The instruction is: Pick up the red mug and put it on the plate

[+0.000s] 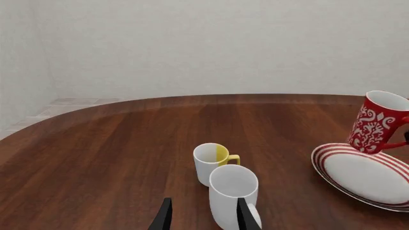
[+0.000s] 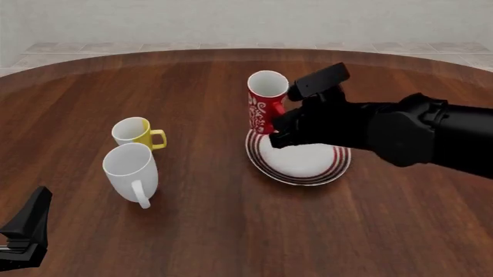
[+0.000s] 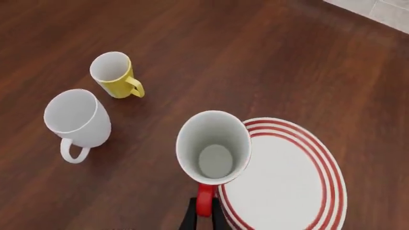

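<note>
— Two arms on the job: what is each doing, nearest first?

— At the lower left of the front view my left gripper hangs idle above the table, jaws parted around nothing. Beyond it, left of centre, stand the white mug and the yellow mug, close together. Farther on, right of centre, my right gripper is clamped on the handle of the red mug.

— Where is that mug now?

— Tilted, over the far-left rim of the plate; whether its base touches the rim I cannot tell.

— Which step is this?

— Placing, I judge. Next I should carry it toward the plate's middle, level it, lower it, then let the handle go.
</note>
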You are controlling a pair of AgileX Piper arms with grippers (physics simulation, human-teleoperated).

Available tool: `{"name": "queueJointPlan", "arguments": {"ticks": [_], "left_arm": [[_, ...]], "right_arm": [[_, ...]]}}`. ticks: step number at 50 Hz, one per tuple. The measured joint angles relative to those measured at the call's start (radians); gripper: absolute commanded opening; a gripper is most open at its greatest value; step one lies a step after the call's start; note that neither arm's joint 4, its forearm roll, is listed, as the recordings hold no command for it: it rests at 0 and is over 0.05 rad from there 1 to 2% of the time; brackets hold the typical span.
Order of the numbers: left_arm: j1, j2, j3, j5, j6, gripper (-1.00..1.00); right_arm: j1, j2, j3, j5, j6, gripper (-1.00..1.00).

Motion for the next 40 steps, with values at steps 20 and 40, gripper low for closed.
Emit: {"name": "queueJointPlan", "arguments": {"ticks": [20,40], "left_arm": [[0.0,0.0,0.0,0.0,0.0,1.0],[0.0,0.0,0.0,0.0,0.0,1.0]], "right_arm": [[-0.137,-0.114,0.088,-0.002,-0.019,-1.0],[-0.232,-0.139,0.147,-0.022,-0.035,-1.0]]}}
